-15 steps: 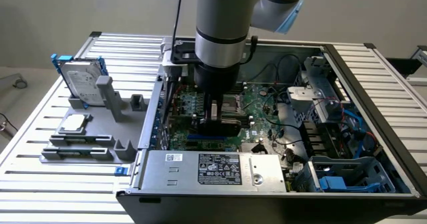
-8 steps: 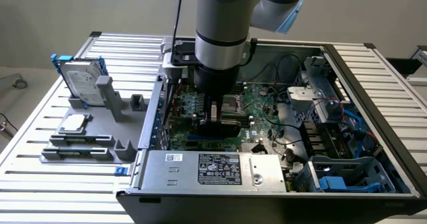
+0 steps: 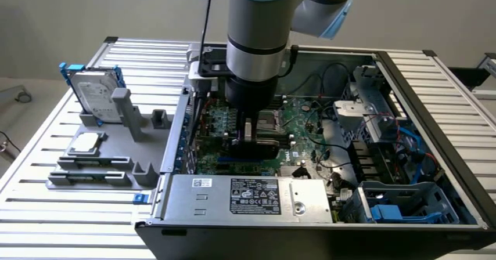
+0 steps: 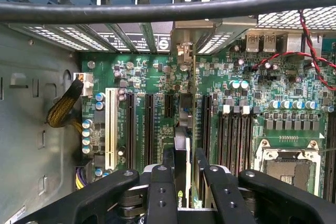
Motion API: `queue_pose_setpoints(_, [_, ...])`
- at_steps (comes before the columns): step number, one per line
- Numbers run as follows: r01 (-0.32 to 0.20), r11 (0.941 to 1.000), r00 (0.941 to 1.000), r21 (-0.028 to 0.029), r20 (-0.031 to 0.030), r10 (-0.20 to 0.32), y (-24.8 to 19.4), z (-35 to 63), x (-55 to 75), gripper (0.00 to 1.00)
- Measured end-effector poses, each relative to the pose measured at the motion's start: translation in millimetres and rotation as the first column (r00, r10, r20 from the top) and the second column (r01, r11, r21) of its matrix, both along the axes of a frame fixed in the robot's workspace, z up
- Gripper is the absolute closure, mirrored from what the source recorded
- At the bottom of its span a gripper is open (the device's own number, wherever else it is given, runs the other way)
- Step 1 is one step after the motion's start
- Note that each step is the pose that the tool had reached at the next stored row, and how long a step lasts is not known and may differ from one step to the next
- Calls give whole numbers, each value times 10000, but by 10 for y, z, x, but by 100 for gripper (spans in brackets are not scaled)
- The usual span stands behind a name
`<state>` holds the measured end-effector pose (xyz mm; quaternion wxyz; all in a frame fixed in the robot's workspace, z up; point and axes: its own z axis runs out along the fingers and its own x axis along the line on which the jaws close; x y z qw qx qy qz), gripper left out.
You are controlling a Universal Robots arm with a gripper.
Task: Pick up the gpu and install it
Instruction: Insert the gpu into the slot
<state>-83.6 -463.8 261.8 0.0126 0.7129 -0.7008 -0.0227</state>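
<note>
My gripper [image 3: 248,129] reaches down into the open computer case [image 3: 434,97], over the green motherboard [image 3: 298,118]. It is shut on the gpu [image 3: 254,150], a dark card held on edge low over the board's expansion slots. In the wrist view the black fingers [image 4: 169,171] clamp both faces of the thin gpu [image 4: 181,145], which points straight at the board between the long black slots [image 4: 149,129]. Its far edge lies at or just above a slot; I cannot tell whether it touches.
A silver power supply [image 3: 248,197] fills the case's near side. Drive cages and cables [image 3: 387,132] crowd the exterior view's right. A grey fixture [image 3: 108,170] outside the case holds a hard drive in a blue frame [image 3: 97,97]. A black cable [image 4: 157,10] crosses the wrist view.
</note>
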Motion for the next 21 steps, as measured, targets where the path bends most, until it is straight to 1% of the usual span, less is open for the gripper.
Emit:
queue_pose_setpoints(5, [0, 10000, 10000, 1, -62, 0, 0, 0, -3, 74])
queue_pose_setpoints(9, [0, 10000, 10000, -1, -87, 0, 0, 1, -4, 74])
queue_pose_setpoints(14, [0, 10000, 10000, 1, -95, 0, 0, -6, -4, 74])
queue_pose_setpoints(21, [-3, 10000, 10000, 16, -96, 3, -1, -46, -5, 74])
